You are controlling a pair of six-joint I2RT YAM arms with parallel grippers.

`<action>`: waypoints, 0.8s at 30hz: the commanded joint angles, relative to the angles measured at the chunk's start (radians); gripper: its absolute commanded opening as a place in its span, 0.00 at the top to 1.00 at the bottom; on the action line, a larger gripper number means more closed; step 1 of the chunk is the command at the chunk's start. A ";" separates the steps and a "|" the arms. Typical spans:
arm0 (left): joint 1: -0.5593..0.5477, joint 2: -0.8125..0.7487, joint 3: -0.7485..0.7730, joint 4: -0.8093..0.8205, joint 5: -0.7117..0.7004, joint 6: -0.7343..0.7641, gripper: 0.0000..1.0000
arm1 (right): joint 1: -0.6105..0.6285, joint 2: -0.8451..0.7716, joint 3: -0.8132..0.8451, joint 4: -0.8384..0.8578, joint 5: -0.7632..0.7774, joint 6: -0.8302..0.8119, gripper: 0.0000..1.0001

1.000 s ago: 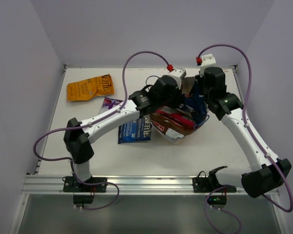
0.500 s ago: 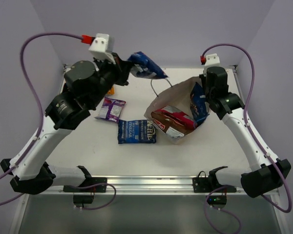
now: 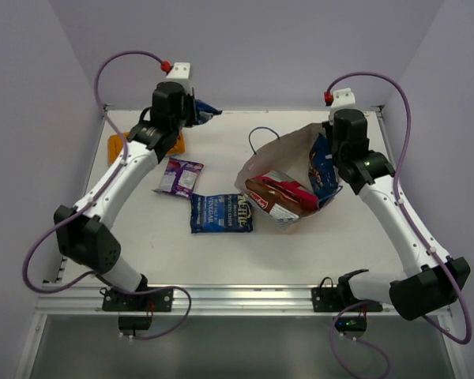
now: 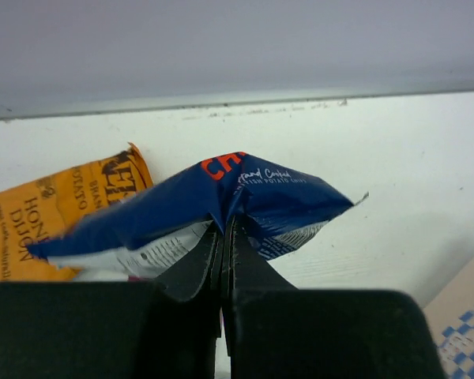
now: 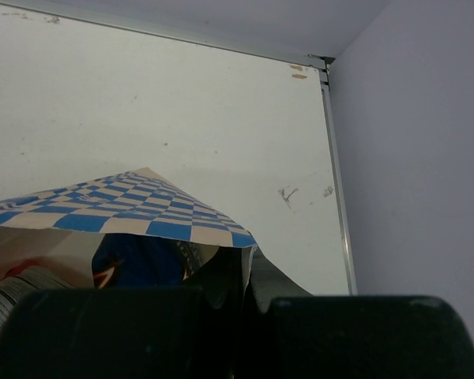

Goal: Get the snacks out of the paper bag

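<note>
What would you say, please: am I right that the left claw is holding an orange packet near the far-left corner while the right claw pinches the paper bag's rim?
Not quite. The left wrist view shows the left claw shut on a dark blue packet; the orange packet lies unheld beyond it. The rest stands, with the right claw pinching the paper bag's rim.

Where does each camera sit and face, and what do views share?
Top external: above, behind bases, looking down on white table; both arms show.
Left wrist: faces far wall; left gripper shut on dark blue foil packet.
Right wrist: faces far right corner; right gripper shut on tan checkered paper bag.
Shared: top view shows packet and bag too.
</note>
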 commanded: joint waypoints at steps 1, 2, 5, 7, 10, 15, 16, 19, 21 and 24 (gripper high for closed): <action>0.021 0.119 -0.009 0.183 0.086 0.004 1.00 | -0.004 -0.028 -0.008 0.083 0.002 0.009 1.00; 0.028 0.151 -0.012 0.229 0.074 0.005 1.00 | -0.004 -0.027 -0.010 0.084 -0.001 0.011 1.00; 0.038 0.269 -0.018 0.303 0.065 -0.015 1.00 | -0.004 -0.025 -0.013 0.088 -0.010 0.014 1.00; 0.043 0.334 -0.034 0.332 0.100 -0.051 1.00 | -0.004 -0.022 -0.010 0.088 -0.017 0.017 1.00; 0.044 0.371 -0.046 0.372 0.144 -0.070 0.76 | -0.004 -0.018 0.009 0.074 -0.022 0.014 1.00; 0.043 0.186 -0.121 0.355 0.191 -0.046 0.21 | -0.005 -0.033 0.055 0.043 -0.065 -0.006 1.00; 0.041 0.150 -0.127 0.314 0.219 -0.033 0.15 | -0.004 -0.033 0.061 0.038 -0.076 -0.006 1.00; 0.005 -0.002 -0.135 0.240 0.272 -0.015 0.04 | -0.002 -0.032 0.107 0.008 -0.090 0.000 1.00; -0.041 -0.100 -0.135 0.211 0.275 0.000 0.03 | 0.002 -0.033 0.116 -0.008 -0.091 0.006 1.00; -0.168 -0.184 -0.133 0.160 0.278 0.037 0.03 | 0.007 -0.039 0.119 -0.006 -0.099 0.006 1.00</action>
